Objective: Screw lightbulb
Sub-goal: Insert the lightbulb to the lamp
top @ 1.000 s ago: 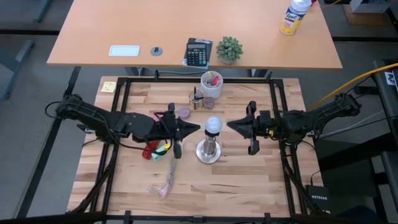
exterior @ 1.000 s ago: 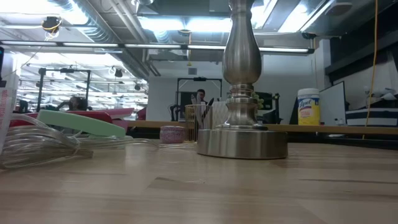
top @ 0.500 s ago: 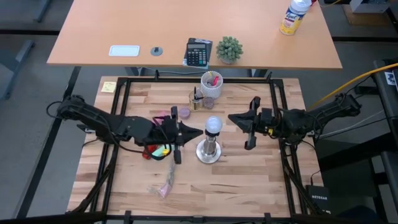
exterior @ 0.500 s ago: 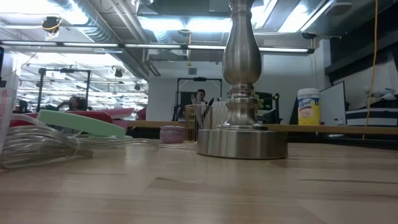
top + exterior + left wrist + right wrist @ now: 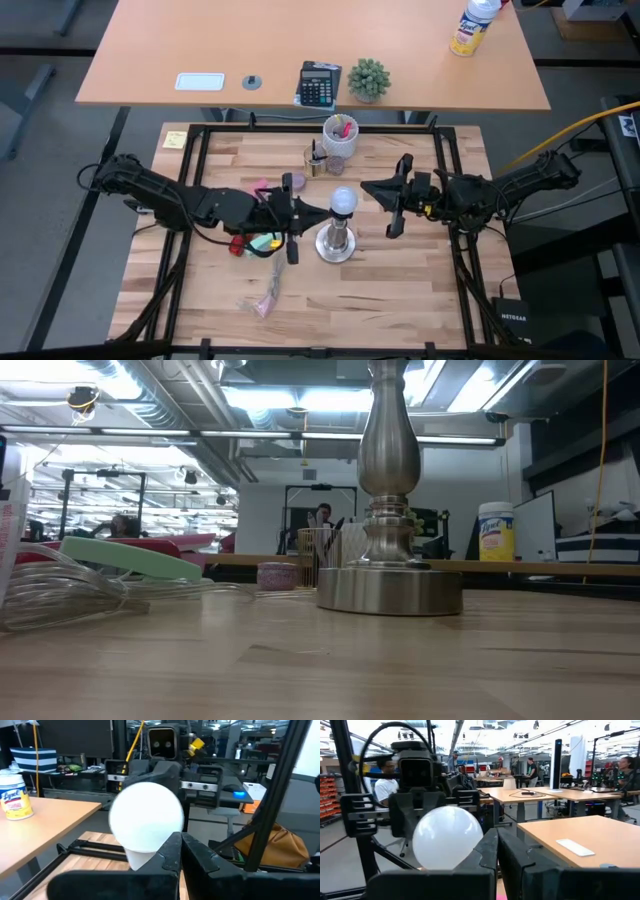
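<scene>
The lightbulb (image 5: 343, 201), a small frosted-white globe, sits right on top of the silvery metal socket stand (image 5: 336, 241) with the round base, dead centre on the pale wooden butcher-block table (image 5: 400, 285). Coming in from one side, the left gripper (image 5: 322, 210) points its tip at the globe, fingers pressed together with nothing between them, the tip just beside the bulb; whether it actually touches, the overhead view does not settle. Opposite, the right gripper (image 5: 366, 187) aims at the bulb too, fingers likewise together and empty, its tip near the globe with a sliver of table showing between. From the left wrist camera, the white globe (image 5: 146, 824) fills the middle just past the closed dark fingers (image 5: 172, 851); from the right wrist camera, same story, the globe (image 5: 447, 844) looming beyond shut fingers (image 5: 489, 851). Down at table level, the stand's turned metal column and heavy round base (image 5: 389, 588) dominate. Behind the stand, a white cup (image 5: 340, 133) holding pens stands near the table's far edge.
</scene>
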